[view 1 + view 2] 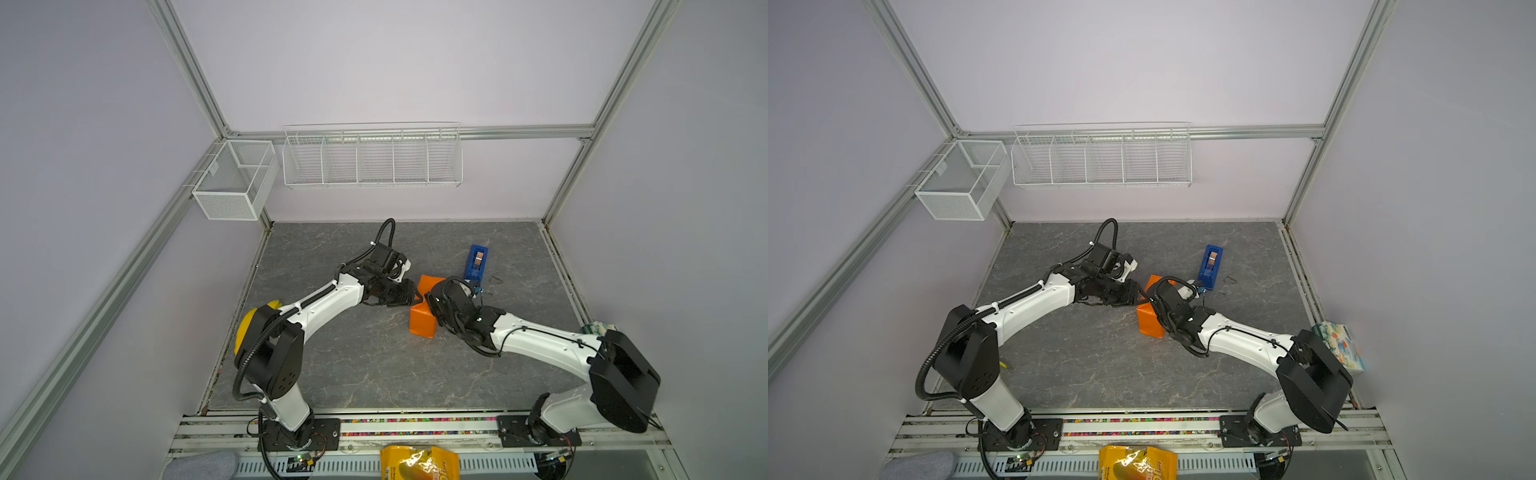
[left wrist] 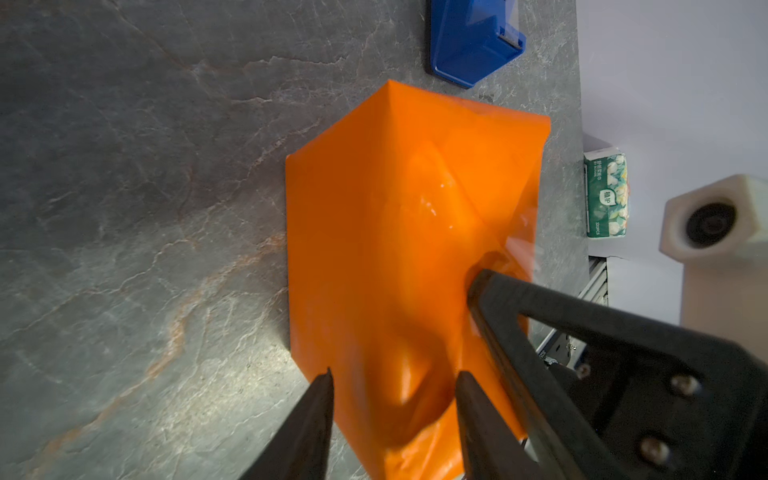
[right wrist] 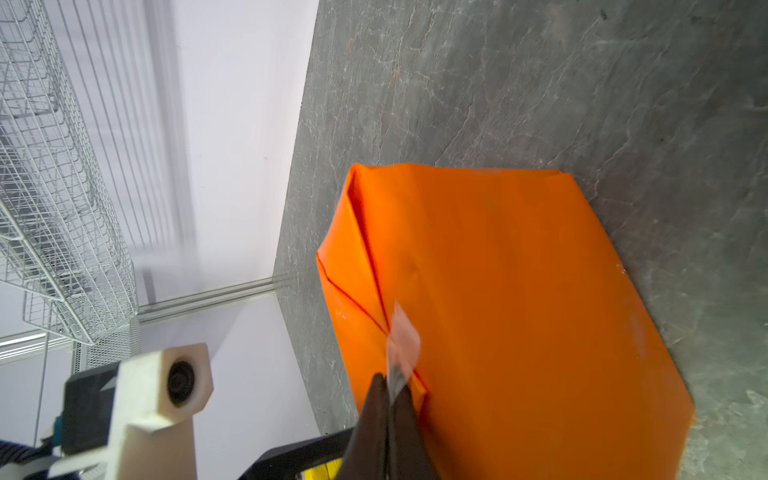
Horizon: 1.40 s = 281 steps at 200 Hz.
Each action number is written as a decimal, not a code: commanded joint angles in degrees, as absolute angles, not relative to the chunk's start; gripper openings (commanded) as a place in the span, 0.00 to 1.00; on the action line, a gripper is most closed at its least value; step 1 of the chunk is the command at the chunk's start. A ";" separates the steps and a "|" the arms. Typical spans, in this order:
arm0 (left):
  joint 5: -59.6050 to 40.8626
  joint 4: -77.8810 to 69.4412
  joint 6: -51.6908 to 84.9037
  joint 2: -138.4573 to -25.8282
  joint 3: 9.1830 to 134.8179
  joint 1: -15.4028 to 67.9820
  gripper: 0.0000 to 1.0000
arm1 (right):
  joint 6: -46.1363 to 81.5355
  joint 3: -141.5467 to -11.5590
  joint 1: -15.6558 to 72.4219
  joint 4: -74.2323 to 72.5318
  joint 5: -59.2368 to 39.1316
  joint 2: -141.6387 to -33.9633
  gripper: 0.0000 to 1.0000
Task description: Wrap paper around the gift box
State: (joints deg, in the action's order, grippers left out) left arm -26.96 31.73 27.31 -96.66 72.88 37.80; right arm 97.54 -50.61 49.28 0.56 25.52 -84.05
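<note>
The paper [image 1: 423, 322] parcel sits on the table [image 1: 353, 365] between my left gripper [image 2: 395, 374] and my right gripper [image 3: 392, 382]. My left tips straddle one end. A strip of tape [image 3: 401, 340], pinched in my right gripper, lies over the parcel's folded end. The tape dispenser [image 1: 476, 262] stands just beyond my right gripper, and the tissue pack [image 1: 1339, 347] is well off to its right.

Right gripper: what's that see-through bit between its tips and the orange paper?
A strip of clear tape, pinched in the shut right gripper, lying over the paper's folded seam. The right wrist view shows it.
</note>
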 commanded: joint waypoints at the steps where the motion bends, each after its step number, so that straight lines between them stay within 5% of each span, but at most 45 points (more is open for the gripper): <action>1: -26.27 33.64 27.15 -94.86 72.71 38.06 0.50 | 103.39 -48.16 49.18 9.71 24.16 -87.17 0.07; 89: -28.19 29.53 30.87 -93.66 72.03 37.35 0.61 | 103.10 -47.85 49.13 10.90 24.61 -85.88 0.07; 201: -30.08 26.98 29.73 -99.62 67.14 37.38 0.57 | 102.51 -48.23 49.13 12.09 24.70 -85.15 0.07; 243: -28.46 28.31 28.77 -100.54 66.13 37.35 0.56 | 98.11 -50.00 48.83 14.97 28.27 -82.01 0.23; 281: -28.83 27.80 28.96 -100.92 65.67 37.35 0.55 | 93.61 -51.68 46.51 17.52 29.59 -79.47 0.23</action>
